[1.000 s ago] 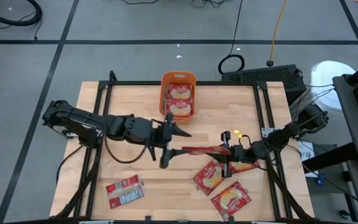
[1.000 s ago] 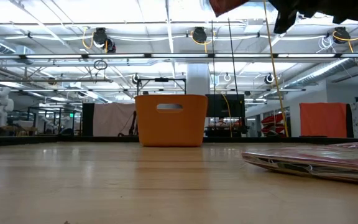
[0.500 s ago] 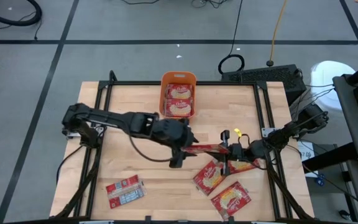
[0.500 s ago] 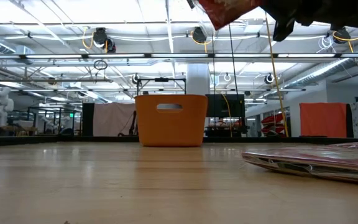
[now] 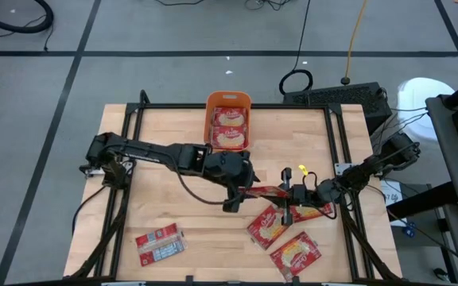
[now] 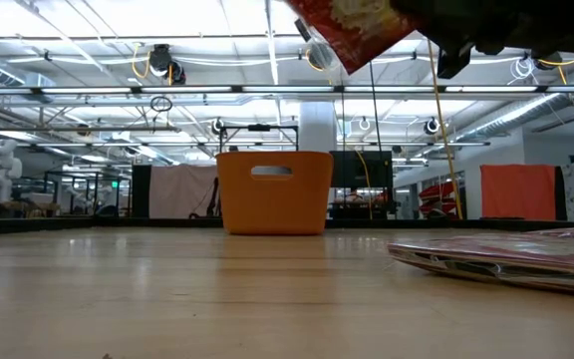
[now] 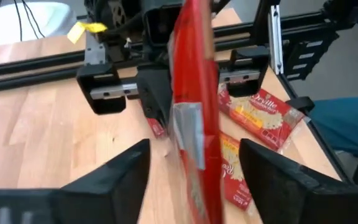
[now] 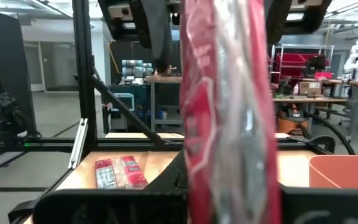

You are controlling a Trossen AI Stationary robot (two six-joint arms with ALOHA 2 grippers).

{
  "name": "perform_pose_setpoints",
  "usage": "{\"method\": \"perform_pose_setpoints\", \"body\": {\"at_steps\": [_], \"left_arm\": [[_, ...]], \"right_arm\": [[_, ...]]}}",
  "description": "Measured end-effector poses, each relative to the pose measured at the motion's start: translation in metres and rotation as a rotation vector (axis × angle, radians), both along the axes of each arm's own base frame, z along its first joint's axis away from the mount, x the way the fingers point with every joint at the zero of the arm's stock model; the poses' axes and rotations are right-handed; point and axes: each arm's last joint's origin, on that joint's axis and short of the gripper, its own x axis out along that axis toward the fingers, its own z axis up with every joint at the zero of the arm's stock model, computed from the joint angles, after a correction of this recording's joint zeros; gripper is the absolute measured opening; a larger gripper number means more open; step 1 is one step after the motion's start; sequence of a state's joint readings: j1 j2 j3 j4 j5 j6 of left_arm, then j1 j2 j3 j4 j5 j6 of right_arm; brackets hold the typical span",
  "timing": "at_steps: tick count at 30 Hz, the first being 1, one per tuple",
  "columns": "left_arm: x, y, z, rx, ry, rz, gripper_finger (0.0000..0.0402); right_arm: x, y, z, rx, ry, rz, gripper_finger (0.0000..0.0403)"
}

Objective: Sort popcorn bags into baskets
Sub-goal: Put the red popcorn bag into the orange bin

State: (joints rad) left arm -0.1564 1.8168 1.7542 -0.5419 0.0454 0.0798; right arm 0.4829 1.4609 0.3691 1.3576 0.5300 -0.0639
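Note:
My right gripper [image 5: 291, 193] is shut on a red popcorn bag [image 5: 262, 191], held on edge above the table's middle right. The bag's free end [image 7: 191, 118] stands between the fingers of my open left gripper [image 5: 241, 189], with a gap on either side in the left wrist view. The low view shows the bag [image 6: 352, 25] high above the table. The orange basket [image 5: 228, 119] stands at the far edge with popcorn bags lying in it. My right gripper pinches the bag's right-hand end [image 5: 286, 192] between its two fingers, which come about level from the table's right. The bag stands on edge, lifted clear of the table, and reaches out toward the table's left [image 8: 225, 112].
Two popcorn bags [image 5: 266, 225] [image 5: 296, 253] lie flat near the front right, and another [image 5: 315, 210] lies under my right gripper. One bag [image 5: 158, 243] lies at the front left, grey-blue face up. A black frame [image 5: 237, 106] rims the table.
My left gripper has moved toward the table's right and sunk a little, tipping its fingers downward, until they stand on either side of the free end of the bag in my right gripper. The bag has stayed roughly where it was.

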Motion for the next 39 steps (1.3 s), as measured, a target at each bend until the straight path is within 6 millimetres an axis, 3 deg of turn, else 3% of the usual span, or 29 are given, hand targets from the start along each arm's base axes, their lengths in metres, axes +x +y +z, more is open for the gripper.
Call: {"method": "perform_pose_setpoints", "body": {"at_steps": [14, 20, 28, 32, 39], "left_arm": [[0.010, 0.026, -0.009, -0.036, 0.017, 0.033, 0.0020], [0.005, 0.043, -0.002, -0.032, 0.007, 0.004, 0.0033], [-0.021, 0.088, 0.020, -0.019, 0.019, 0.010, 0.0019], [-0.031, 0.122, 0.024, 0.006, 0.030, 0.079, 0.0019], [-0.048, 0.178, 0.032, 0.061, 0.050, 0.189, 0.0025]], "right_arm": [[0.000, -0.006, 0.002, 0.014, -0.008, -0.157, 0.0016], [-0.004, -0.009, 0.011, 0.000, -0.041, -0.236, 0.0082], [-0.015, -0.021, 0.019, -0.088, 0.074, -0.468, 0.0180], [-0.015, -0.022, 0.014, -0.103, 0.136, -0.407, 0.0188], [-0.010, -0.018, -0.005, -0.114, 0.255, -0.160, 0.0165]]}}
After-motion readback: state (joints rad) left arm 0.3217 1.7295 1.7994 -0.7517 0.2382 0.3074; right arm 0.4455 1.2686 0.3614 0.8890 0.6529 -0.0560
